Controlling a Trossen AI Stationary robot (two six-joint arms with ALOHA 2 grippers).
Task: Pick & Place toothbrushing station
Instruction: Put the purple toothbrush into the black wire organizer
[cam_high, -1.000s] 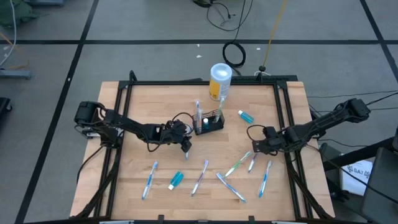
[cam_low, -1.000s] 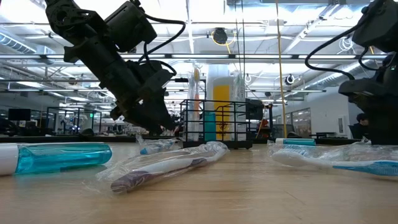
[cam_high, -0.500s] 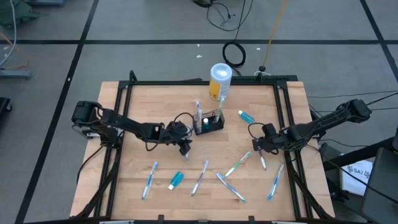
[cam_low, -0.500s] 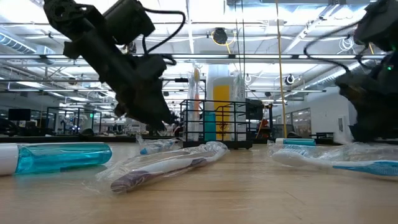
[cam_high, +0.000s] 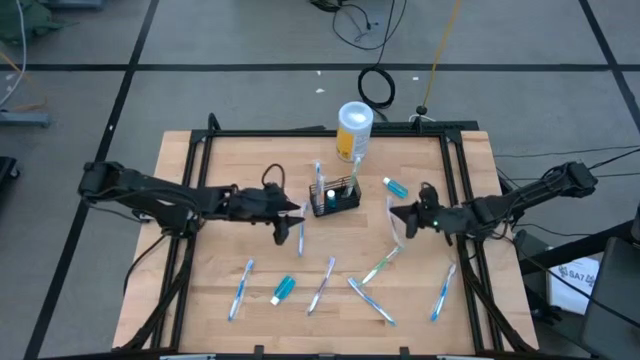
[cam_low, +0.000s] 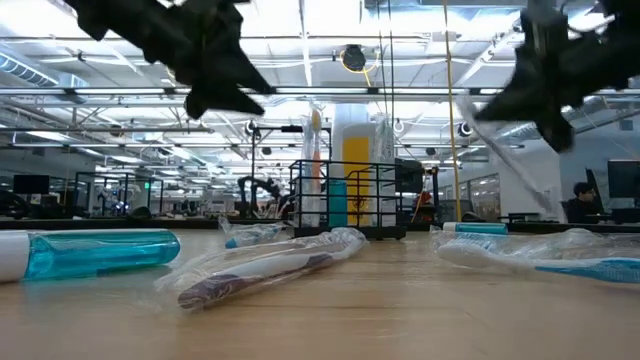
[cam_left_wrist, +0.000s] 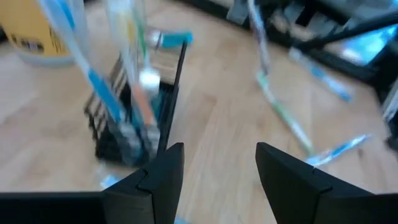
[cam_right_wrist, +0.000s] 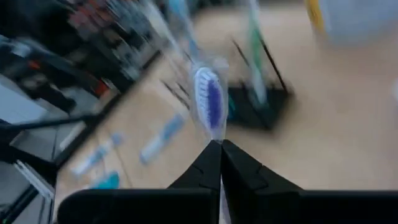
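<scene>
Just ahead of left fingers (cam_left_wrist: 163, 177): basket (cam_left_wrist: 130, 127)

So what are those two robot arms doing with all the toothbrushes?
They are tidying toothbrushes into the small black wire-mesh basket in the middle of the wooden table. The right gripper is shut on a wrapped toothbrush with a purple head, lifted off the table. The left gripper is open and empty, near the basket. Several more wrapped toothbrushes lie on the table.

high: overhead, downward; low: table-level, level; wrists: close, forward; shared: basket (cam_high: 336, 199)
</scene>
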